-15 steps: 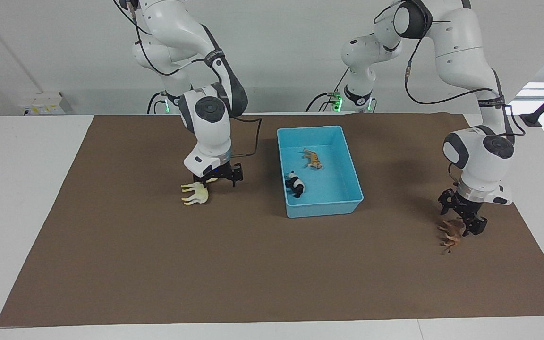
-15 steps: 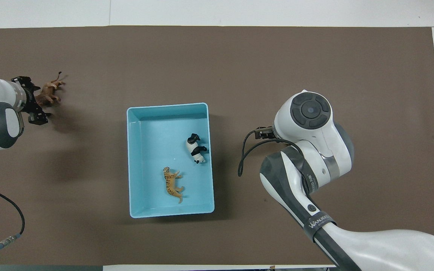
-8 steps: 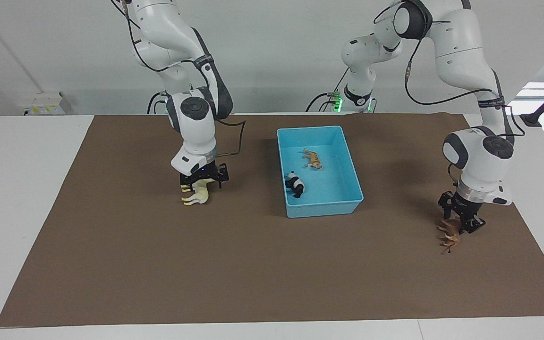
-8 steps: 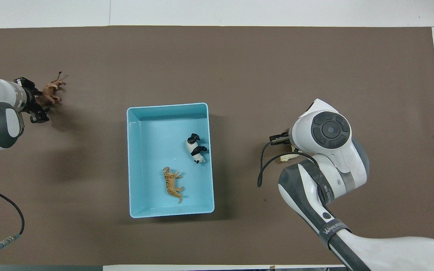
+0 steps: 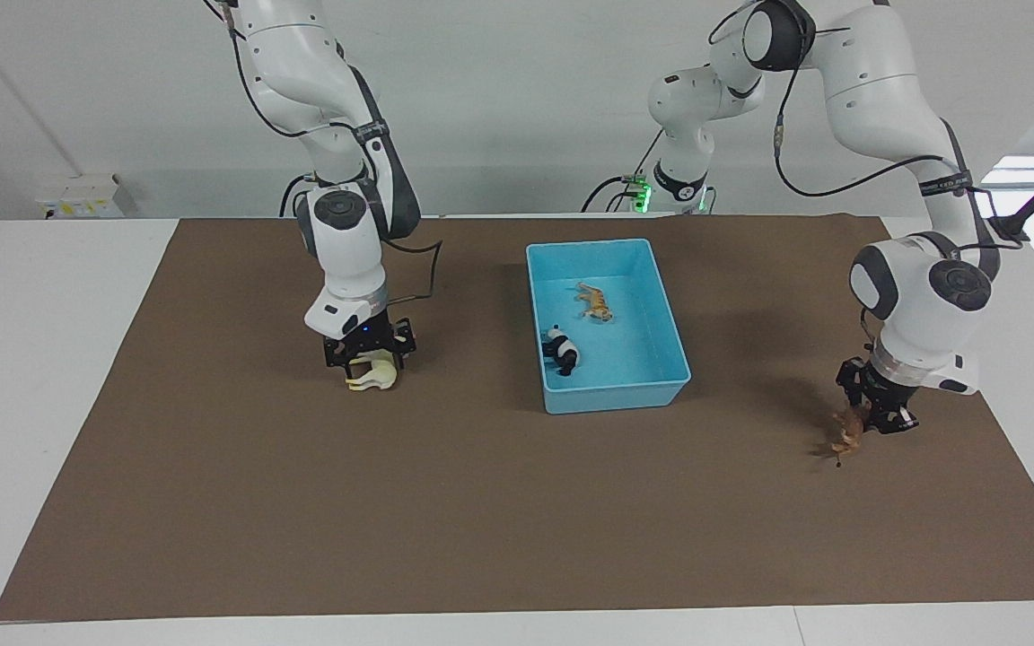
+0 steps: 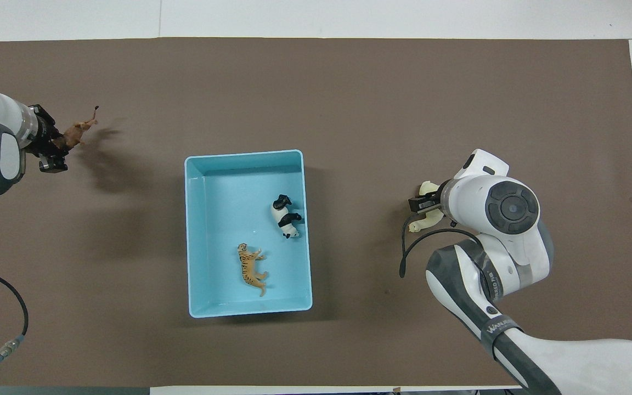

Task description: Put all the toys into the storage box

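Tiger [image 5: 595, 302] and panda [image 5: 562, 350] lie in storage box [image 5: 616, 392]. My right pincer [image 5: 366, 354] closes on cream animal [image 5: 373, 373], left pincer [image 5: 871, 414] clamps horned animal [image 5: 845, 434]; next, lift both boxward

Robotics lab: white table [image 5: 50, 359], brown mat [image 5: 481, 502], bare white wall [image 5: 517, 108].

cream animal [image 6: 427, 218] half under wrist

arms: glossy white shells | joints: dark grey caps, black bands | cables: black, looping | bases: green lights
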### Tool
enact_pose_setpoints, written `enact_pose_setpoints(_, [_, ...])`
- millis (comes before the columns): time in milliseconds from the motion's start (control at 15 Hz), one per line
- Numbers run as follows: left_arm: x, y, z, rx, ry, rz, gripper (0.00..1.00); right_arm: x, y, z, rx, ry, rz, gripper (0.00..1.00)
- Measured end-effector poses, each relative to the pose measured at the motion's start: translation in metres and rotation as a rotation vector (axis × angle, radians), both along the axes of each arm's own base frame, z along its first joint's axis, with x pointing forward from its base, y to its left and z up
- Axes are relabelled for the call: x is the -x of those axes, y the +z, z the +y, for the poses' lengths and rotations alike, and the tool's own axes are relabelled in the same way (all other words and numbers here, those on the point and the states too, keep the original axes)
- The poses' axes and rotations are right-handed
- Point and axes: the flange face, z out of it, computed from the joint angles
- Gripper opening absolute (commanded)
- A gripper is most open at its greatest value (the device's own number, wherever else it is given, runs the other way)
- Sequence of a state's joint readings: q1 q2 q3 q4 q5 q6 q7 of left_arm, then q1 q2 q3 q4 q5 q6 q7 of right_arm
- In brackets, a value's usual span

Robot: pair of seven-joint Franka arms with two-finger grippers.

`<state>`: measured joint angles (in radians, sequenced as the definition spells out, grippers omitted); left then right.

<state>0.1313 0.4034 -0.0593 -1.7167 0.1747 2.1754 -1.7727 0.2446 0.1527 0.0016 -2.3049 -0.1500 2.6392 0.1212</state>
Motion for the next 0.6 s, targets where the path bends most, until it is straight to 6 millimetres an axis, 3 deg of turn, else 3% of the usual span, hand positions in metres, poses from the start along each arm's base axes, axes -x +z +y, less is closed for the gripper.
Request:
enact_pose_setpoints(67, [0.007,0.029,-0.025,0.012,-0.021,0.017,0.0,0.001,-0.002,-0.001,-0.001,0.003,-0.003,0.08])
enact_pose_setpoints(133, [0.017,0.055,-0.055,0.034,-0.047,0.031,0.0,0.002,-0.003,-0.001,-0.004,0.008,-0.01,0.0])
enact_pose_setpoints(267, [0.044,0.094,-0.132,0.053,-0.143,0.074,0.0,0.005,-0.005,-0.001,-0.017,0.018,-0.042,0.0])
enact_pose_setpoints(333, [0.06,0.103,-0.175,0.05,-0.186,0.095,0.0,0.007,-0.005,-0.002,-0.022,0.024,-0.056,0.0])
enact_pose_setpoints(533, [0.107,0.095,-0.276,0.039,-0.251,0.096,0.04,0.01,-0.005,0.0,-0.022,0.037,-0.06,0.0])
enact_pose_setpoints(600, [0.12,0.084,-0.299,0.044,-0.267,0.077,0.33,0.01,-0.004,0.002,-0.014,0.039,-0.04,0.0])
